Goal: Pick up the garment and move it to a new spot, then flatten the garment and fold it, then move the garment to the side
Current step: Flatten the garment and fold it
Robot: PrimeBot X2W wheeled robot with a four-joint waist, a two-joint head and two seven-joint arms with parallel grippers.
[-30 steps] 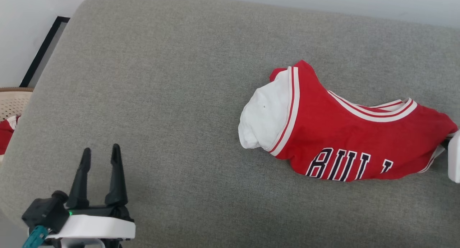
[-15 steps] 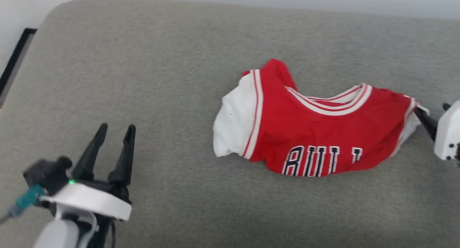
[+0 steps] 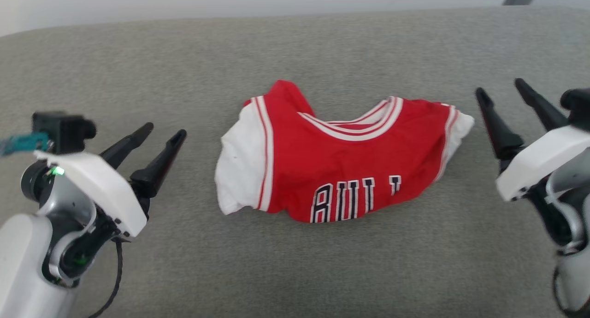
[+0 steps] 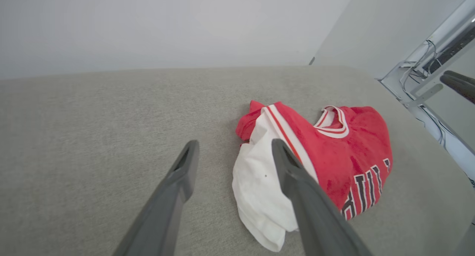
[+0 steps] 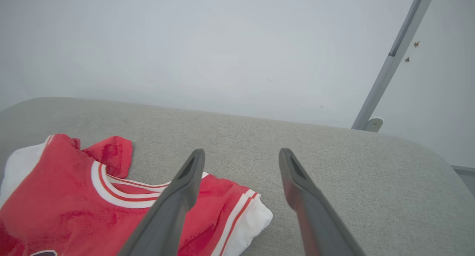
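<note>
Head view gives me the red jersey-style shirt with white sleeves and red-and-white striped trim [image 3: 341,170], lying crumpled near the middle of the grey woven fabric cushion [image 3: 295,272]. Its striped collar faces the far edge. The black, white-outlined chest letters run along the near hem, partly tucked under, so I can read only some of them. One white sleeve bunches at the shirt's left end. At the other end a smaller white sleeve tip pokes out past a striped band.

My left gripper [image 3: 166,128] hangs to the left of the shirt, near it but apart. Its two long dark fingers are spread with nothing between them, and they point up and to the right. My right gripper [image 3: 499,86] sits on the opposite side, just beyond the smaller sleeve tip and clear of the cloth. Its fingers are likewise splayed and empty, angled up and leftward.

Looking along the left wrist, one finger crosses in front of the bunched white sleeve, and the red body lies beyond it. Along the right wrist, the collar and the striped sleeve end lie at the lower left, with one finger passing in front of the fabric. Past the cushion stand a pale wall and a slanted grey metal bar [image 5: 393,52].
</note>
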